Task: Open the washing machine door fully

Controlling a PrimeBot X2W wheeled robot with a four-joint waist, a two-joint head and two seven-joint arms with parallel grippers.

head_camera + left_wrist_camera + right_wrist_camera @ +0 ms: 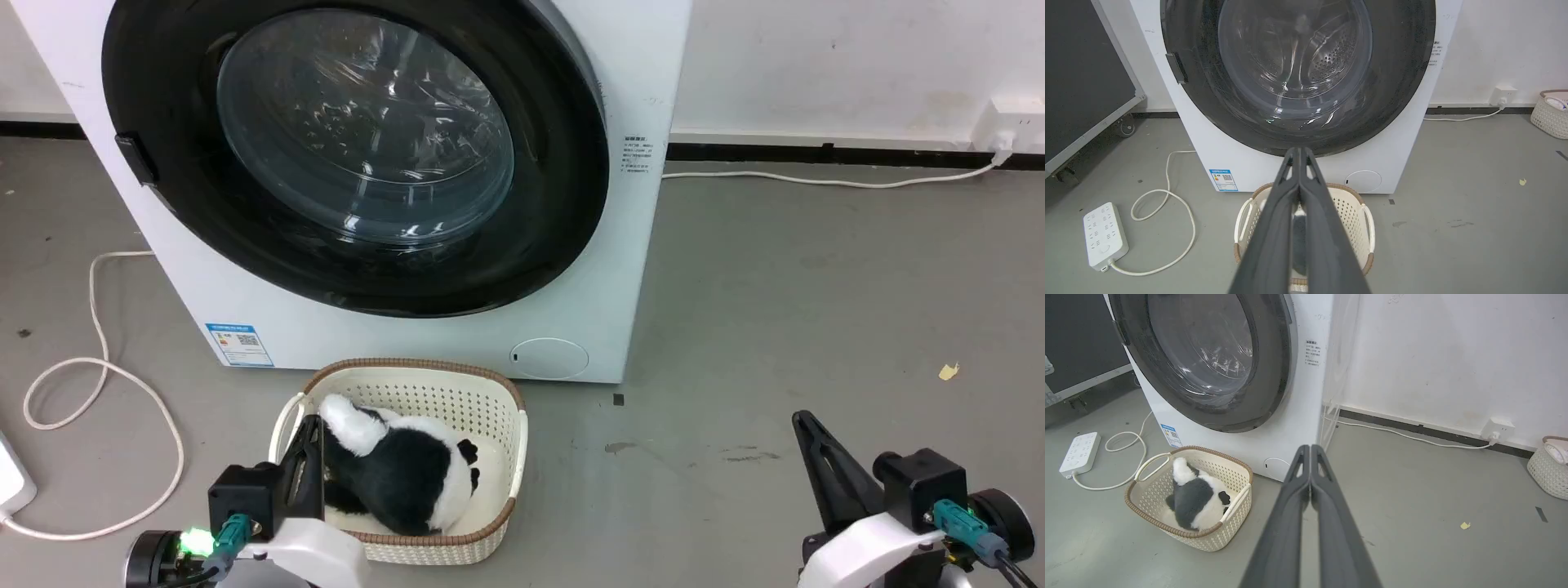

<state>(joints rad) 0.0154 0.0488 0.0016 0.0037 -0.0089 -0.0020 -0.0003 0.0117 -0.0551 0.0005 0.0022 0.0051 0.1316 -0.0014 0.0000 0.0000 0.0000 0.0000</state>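
Much of the basket (1357, 212) hides behind left pincer (1299, 152).

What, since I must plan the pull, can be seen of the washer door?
The door is a large round panel: a wide glossy black rim around a bulging clear glass bowl, through which the perforated steel drum shows. A small dark handle tab sits on its left edge. It looks shut, lying flush against the front of the white washer and covering most of it. Nothing else touches it.
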